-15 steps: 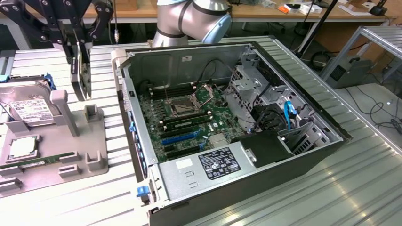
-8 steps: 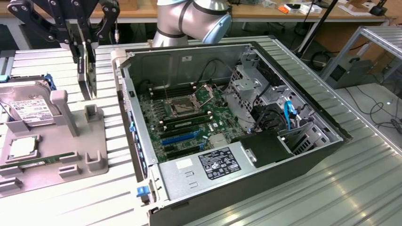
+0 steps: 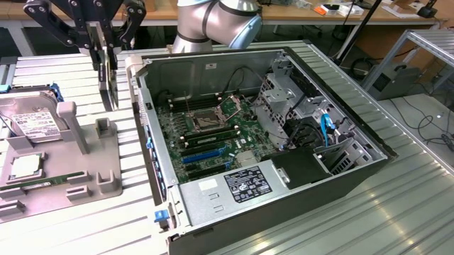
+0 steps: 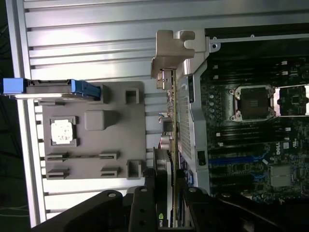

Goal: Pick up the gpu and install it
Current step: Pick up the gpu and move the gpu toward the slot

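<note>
Exterior view: the hand (image 3: 101,45) pinches the gpu (image 3: 110,85) between its fingers. The card is held upright over the bench (image 3: 404,212), at eleven o'clock from the motherboard (image 3: 206,133), between the grey parts tray (image 3: 106,159) and the open computer case (image 3: 341,175). A hard drive (image 3: 32,125) stands in the tray at nine o'clock. Wrist view: the gpu (image 4: 171,121) appears edge-on, just beside the case wall (image 4: 195,121).

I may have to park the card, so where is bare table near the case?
Bare slatted table lies on the exterior view's right of the computer case, with a smaller patch between the grey fixture tray and the camera. The strip between tray and case is narrow, and the end effector holds the gpu near it.
</note>
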Motion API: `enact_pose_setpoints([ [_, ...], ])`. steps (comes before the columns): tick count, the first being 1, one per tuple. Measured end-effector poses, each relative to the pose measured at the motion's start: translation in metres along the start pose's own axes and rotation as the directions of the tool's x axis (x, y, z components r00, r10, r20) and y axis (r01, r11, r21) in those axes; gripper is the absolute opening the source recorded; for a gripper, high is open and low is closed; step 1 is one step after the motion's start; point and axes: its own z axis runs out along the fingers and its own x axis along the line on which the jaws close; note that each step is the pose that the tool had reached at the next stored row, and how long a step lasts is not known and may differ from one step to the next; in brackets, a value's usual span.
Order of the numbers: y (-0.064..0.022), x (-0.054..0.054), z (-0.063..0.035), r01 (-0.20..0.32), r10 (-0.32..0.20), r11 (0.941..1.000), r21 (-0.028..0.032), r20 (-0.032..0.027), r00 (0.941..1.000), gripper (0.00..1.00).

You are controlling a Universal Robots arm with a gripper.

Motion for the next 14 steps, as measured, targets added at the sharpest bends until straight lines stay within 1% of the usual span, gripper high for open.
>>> enact_pose_setpoints([
  [4, 0.0004, -0.005, 0.0002, 0.000, 0.000, 1.0000, 0.0000, 0.0000, 1.0000, 0.27],
  [12, 0.0016, -0.021, 0.0006, 0.000, 0.000, 1.0000, 0.0001, 0.0000, 1.0000, 0.27],
  [14, 0.0017, -0.023, 0.0006, 0.000, 0.000, 1.0000, 0.0000, 0.0000, 1.0000, 0.27],
])
